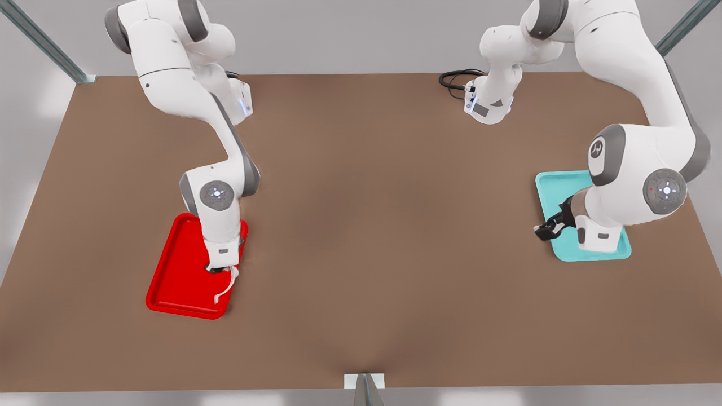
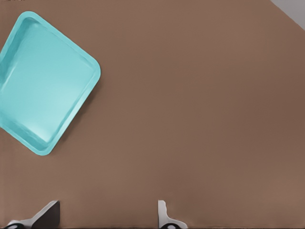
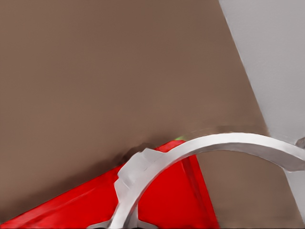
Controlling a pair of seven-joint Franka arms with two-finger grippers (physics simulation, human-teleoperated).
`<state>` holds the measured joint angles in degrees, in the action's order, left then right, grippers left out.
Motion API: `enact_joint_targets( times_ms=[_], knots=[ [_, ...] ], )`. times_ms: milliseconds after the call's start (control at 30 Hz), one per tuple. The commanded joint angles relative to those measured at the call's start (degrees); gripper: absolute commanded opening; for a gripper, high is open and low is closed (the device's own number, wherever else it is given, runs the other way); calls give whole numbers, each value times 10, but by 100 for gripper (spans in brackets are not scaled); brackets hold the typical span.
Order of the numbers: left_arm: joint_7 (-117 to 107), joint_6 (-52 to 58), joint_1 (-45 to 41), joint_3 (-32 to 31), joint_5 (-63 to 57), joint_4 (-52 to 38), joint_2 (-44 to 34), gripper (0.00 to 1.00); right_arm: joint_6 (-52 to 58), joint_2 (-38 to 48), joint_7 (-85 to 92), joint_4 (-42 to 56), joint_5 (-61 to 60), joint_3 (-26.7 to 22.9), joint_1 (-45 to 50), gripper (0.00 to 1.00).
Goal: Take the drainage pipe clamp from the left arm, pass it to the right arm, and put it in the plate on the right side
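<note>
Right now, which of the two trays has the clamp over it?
The red plate, at the front view's left. The right gripper holds the drainage pipe clamp above it. The teal tray has only the open left gripper beside it.

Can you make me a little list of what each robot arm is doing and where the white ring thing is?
right gripper: over the red plate, jaws shut on the drainage pipe clamp
clamp: hanging over the plate, not let go
left gripper: waiting at the teal tray, jaws open, holding nothing
table: brown
</note>
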<state>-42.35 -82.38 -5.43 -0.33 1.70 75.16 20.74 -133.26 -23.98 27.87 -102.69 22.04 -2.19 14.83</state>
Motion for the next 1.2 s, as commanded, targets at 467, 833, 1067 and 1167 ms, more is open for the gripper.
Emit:
enact_joint_targets(
  times_ms=[467, 833, 1067, 1167],
  knots=[
    [402, 153, -16, 0, -13, -107, 22, 100, 59, -51, -31, -4, -62, 2, -84, 100],
    [402, 153, -16, 0, -14, -107, 22, 100, 270, 67, -87, 54, -207, 5, -82, 100],
    [402, 151, -16, 0, -14, -107, 22, 100, 460, 94, -256, 167, -241, 5, -49, 100],
    [402, 151, -16, 0, -14, -107, 22, 100, 512, 102, -252, 210, -229, 5, -25, 100]
  ],
)
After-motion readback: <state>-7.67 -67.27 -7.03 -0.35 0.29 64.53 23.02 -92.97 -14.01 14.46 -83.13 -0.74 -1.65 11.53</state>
